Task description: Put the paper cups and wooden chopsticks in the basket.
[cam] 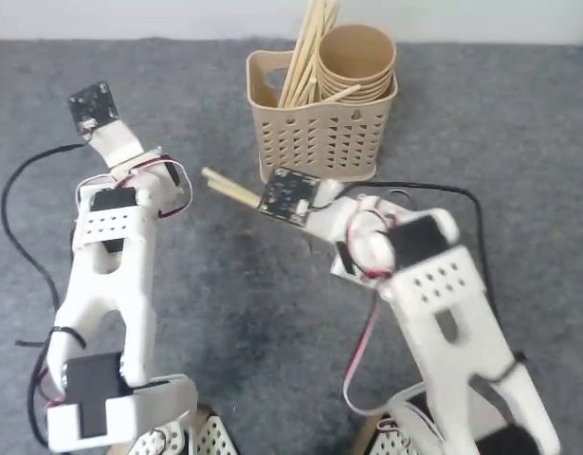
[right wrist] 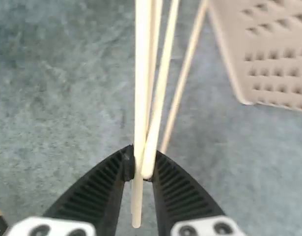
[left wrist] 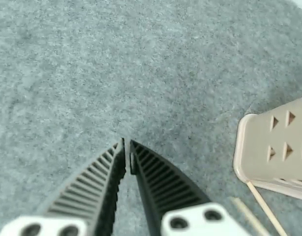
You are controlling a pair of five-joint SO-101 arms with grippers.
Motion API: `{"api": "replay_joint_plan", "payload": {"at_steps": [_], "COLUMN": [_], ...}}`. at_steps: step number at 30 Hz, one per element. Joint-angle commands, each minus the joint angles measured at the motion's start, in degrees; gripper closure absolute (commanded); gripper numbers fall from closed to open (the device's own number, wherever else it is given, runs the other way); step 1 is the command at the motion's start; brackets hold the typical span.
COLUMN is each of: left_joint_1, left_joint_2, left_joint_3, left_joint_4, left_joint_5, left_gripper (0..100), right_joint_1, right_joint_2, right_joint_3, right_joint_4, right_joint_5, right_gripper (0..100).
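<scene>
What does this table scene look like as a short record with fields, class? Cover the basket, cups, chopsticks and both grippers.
Basket: beige, perforated, upright at the far side of the grey mat.
Paper cups: nested stack standing inside the basket.
Chopsticks in basket: a bundle leaning upright beside the cups.
Held chopsticks: clamped in the right gripper, outside the basket, near its base.
Right gripper: shut on the held chopsticks.
Left gripper: shut, empty, above bare mat.
</scene>
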Motion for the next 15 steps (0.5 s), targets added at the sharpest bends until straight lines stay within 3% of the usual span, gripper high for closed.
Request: {"api": "replay_joint_plan", "payload": {"at_steps": [1, 6, 15], "left_joint_1": [-0.3, -0.3, -0.1], "left_joint_2": [-2.8, -2.6, -2.5], "left_joint_3": [-0.3, -0.3, -0.3], "left_joint_4": [-1.5, -1.5, -1.5], "left_joint_5": [-0.3, -0.3, -0.3], "left_gripper": [98, 98, 98], "right_joint_1": [2.9, 4.2, 3.6], "right_joint_2": [-6.8, -15.0, -19.8], "right_joint_3": [-0.7, -2.0, -2.4], "right_joint_4": [0.8, -2.2, -18.7], "right_joint_5": [0.8, -0.7, -30.2], "right_gripper": [99.1, 99.1, 99.1]}}
